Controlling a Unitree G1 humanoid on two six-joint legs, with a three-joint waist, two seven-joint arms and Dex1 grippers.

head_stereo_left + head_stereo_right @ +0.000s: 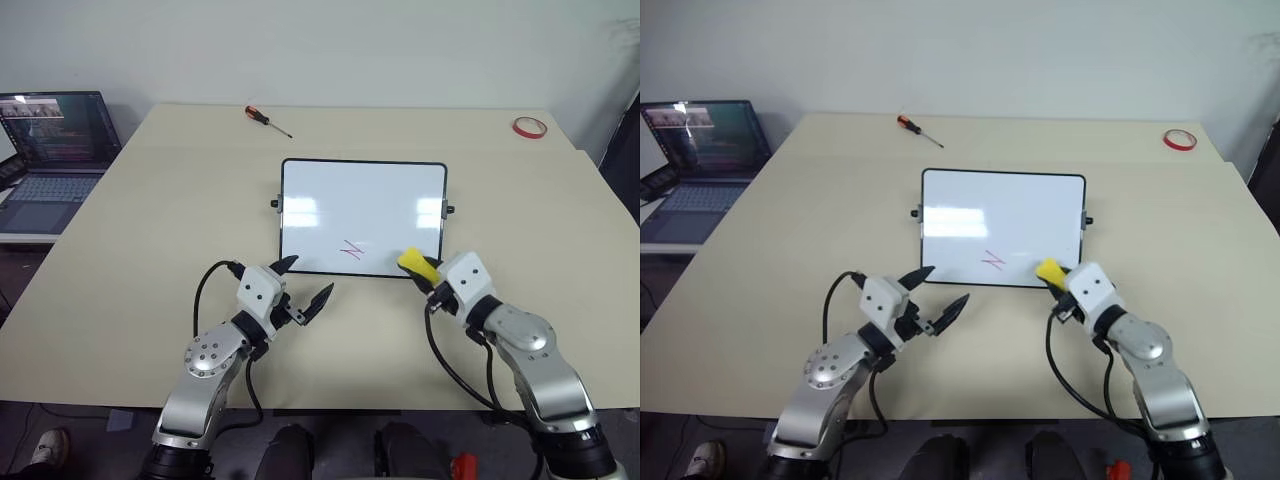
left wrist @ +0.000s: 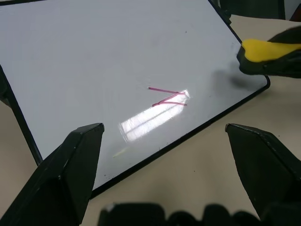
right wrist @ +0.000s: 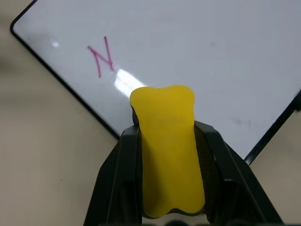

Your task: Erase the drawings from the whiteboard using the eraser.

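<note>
The whiteboard (image 1: pixel 362 215) stands tilted at the middle of the table. A single red N-shaped drawing (image 1: pixel 351 249) shows near its front edge. My right gripper (image 1: pixel 421 270) is shut on the yellow eraser (image 1: pixel 417 264), which hovers over the board's front right corner, to the right of the N. In the right wrist view the eraser (image 3: pixel 168 150) sits between the two black fingers, with the N (image 3: pixel 102 57) ahead of it. My left gripper (image 1: pixel 302 285) stands open just in front of the board's front left edge, holding nothing.
A red-handled screwdriver (image 1: pixel 266 119) lies at the back of the table. A red tape ring (image 1: pixel 529 127) sits at the back right. An open laptop (image 1: pixel 50 150) stands on a side table to the left.
</note>
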